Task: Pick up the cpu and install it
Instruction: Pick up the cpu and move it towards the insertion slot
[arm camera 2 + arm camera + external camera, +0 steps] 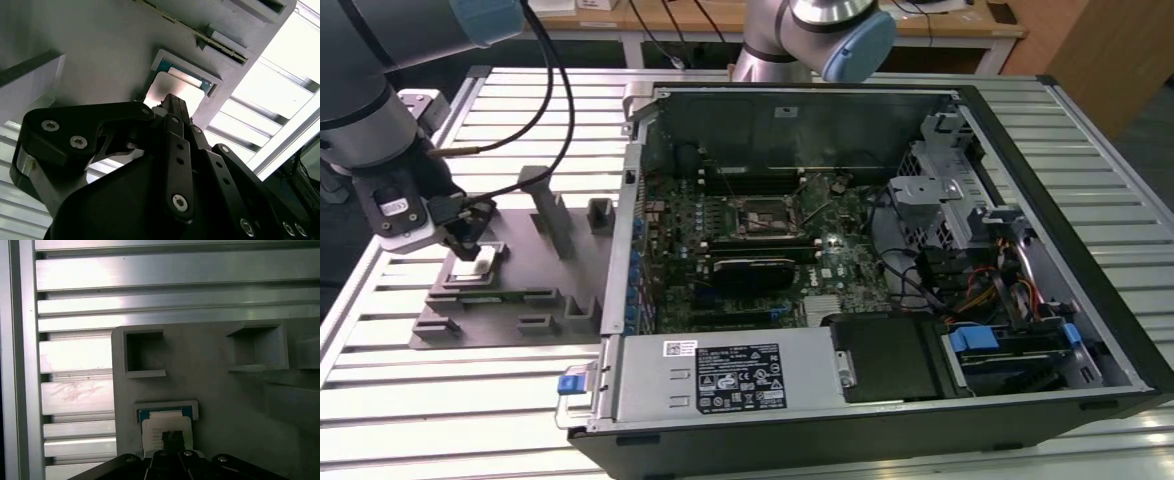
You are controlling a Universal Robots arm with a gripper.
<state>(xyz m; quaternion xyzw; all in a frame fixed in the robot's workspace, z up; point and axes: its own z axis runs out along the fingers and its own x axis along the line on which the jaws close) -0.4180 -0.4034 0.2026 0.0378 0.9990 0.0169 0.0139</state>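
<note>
The cpu (480,266) is a small pale square chip lying in a teal-edged pocket near the corner of the grey plastic tray (520,295), at the exterior view's left. My gripper (467,248) stands right over it, its black fingers drawn together to a narrow tip. In the second wrist view the gripper (171,100) points at the middle of the cpu (189,92) on the tray (100,50). The first wrist view shows the gripper (173,437) over the cpu's (165,422) top, with the tray (215,390) around it. I cannot tell whether the tip touches the chip. The motherboard's black-framed socket (758,215) lies open inside the computer case.
The open computer case (1067,200) fills the exterior view's right, with drive cage, cables and power supply (727,375) inside. Upright grey posts (547,205) rise from the tray beside the gripper. Everything rests on a slatted aluminium table (400,400). A second arm (814,35) stands behind the case.
</note>
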